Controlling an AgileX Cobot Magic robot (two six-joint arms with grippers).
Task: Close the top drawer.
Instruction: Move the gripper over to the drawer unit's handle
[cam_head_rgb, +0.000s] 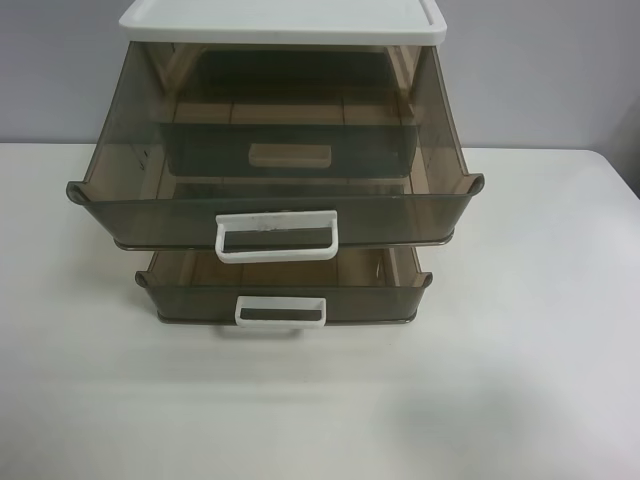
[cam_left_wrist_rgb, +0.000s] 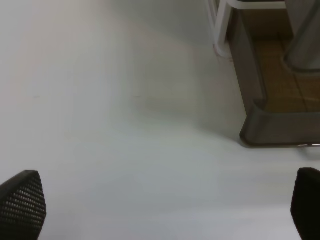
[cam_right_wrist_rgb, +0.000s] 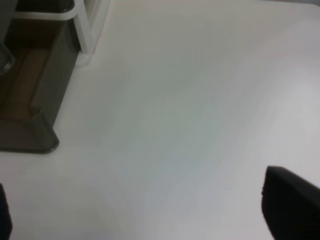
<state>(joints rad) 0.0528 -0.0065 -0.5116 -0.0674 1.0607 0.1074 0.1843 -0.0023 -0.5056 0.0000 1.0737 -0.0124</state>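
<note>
The top drawer is pulled far out toward the table's near edge. It hangs over the drawer below it.

My left gripper is wide open and holds nothing. I see only its two black tips, far apart, over the bare white table. My right gripper is spread wide and empty too. Each one sits off to a side of the drawers and does not touch them. Each wrist view shows a brown drawer corner.

Next comes the low drawer. It is pulled out part way and has a clean handle. Above it, the top drawer's front has a white loop, the scuffed handle, with faint dark marks on it.

Farther back, a white lid caps the box. The box stands by the far edge, midway between the side edges. A grey wall is behind it.
</note>
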